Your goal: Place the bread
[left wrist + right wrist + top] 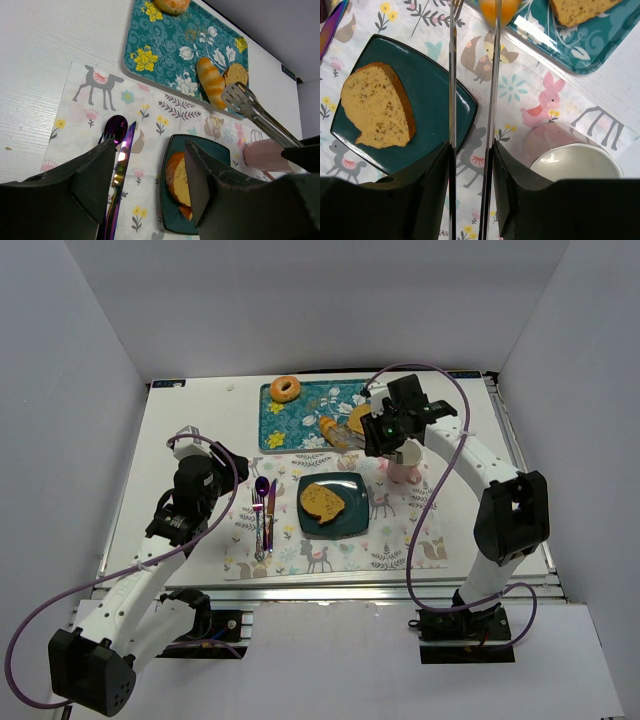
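Only the top view takes in both arms and the ring-shaped bun (285,389) at the tray's far corner. The right wrist view shows the right tool (472,165) clamped on the handles of metal tongs (452,100), whose two arms stand apart with nothing between them. The left wrist view shows the left tool (150,150) partly open and empty, over a placemat (90,115) spread on the white surface (200,410), near a purple spoon (115,129) and knife (124,150). The bread slice (322,502) lies flat on the teal square plate (357,512), beside the right tool, while the tong tips reach past it to the tray edge. The floral tray (300,430) also holds a roll (210,80) and another slice (235,74). A pink cup (570,157) stands just beside the plate.
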You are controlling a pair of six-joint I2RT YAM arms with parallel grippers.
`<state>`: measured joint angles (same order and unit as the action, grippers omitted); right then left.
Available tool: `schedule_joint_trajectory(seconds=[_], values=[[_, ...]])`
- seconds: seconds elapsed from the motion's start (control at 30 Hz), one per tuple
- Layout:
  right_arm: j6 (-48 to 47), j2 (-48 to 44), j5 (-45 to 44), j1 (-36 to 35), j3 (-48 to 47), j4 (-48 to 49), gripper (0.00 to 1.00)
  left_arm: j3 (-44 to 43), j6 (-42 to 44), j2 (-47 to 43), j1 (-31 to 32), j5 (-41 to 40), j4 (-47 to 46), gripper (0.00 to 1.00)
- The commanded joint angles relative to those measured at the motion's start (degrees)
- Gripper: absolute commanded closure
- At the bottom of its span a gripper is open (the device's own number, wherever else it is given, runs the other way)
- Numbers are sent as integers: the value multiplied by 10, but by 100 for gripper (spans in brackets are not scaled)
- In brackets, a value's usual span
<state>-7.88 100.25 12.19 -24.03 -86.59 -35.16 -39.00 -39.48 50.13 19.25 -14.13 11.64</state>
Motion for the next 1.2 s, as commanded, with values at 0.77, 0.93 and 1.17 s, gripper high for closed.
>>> schedule_joint_trajectory(seconds=[0.77,0.93,1.17], values=[[32,-5,-24,13,15,22,54,1,-5,-12,-2,-3,1,33],[37,-1,-20,13,13,28,53,-1,-6,-9,-2,-2,0,33],[49,14,-8,13,17,29,52,-5,-2,-3,-2,-3,1,33]])
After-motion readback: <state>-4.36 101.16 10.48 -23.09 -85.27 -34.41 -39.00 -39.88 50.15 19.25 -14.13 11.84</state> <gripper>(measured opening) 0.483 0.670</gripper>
